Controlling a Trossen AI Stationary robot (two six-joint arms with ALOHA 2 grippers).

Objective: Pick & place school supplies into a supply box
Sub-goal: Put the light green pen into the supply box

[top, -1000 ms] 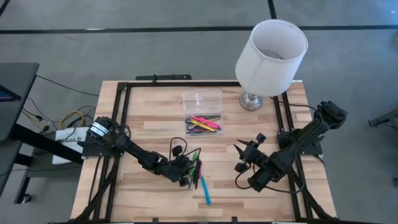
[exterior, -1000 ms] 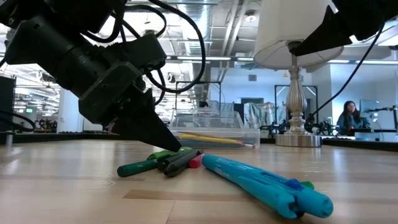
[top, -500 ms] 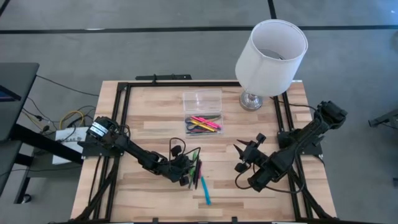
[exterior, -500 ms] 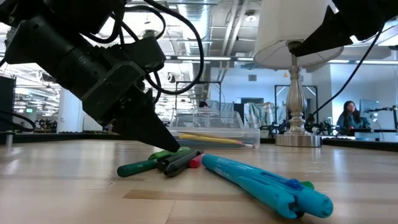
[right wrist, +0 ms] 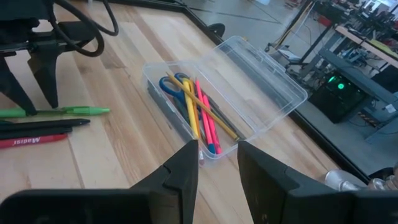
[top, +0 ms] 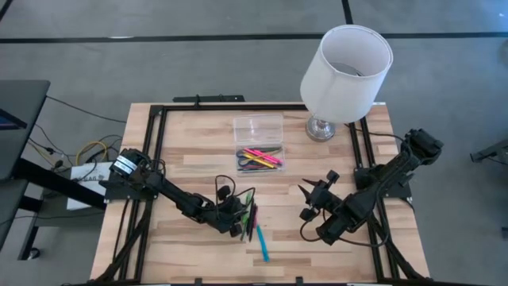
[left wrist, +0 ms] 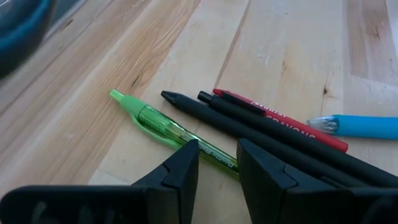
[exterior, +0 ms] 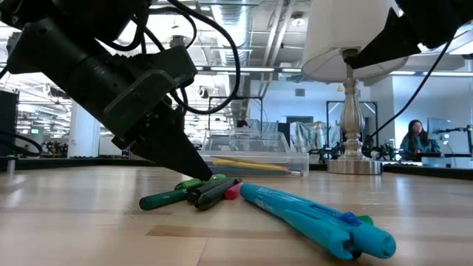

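Left gripper [left wrist: 217,163] still straddles the green pen [left wrist: 163,126], unchanged.

An open lab hall: equipment benches [exterior: 436,151], exposed ceiling ducts [exterior: 259,33].

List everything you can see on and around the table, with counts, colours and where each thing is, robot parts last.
Supply box: one, clear, lid open, table's far middle.
Supplies in the box: blue-handled scissors, pink markers, a yellow pencil.
Green pen: one, under the left gripper.
Black pens: two, beside the green pen.
Red crayon: one, next to them.
Blue pen: one, near edge.
Lamp: one, white shade, far right corner.
Person: one, seated in the background.
Left gripper: straddling the green pen.
Right gripper: open, above the table's right side.
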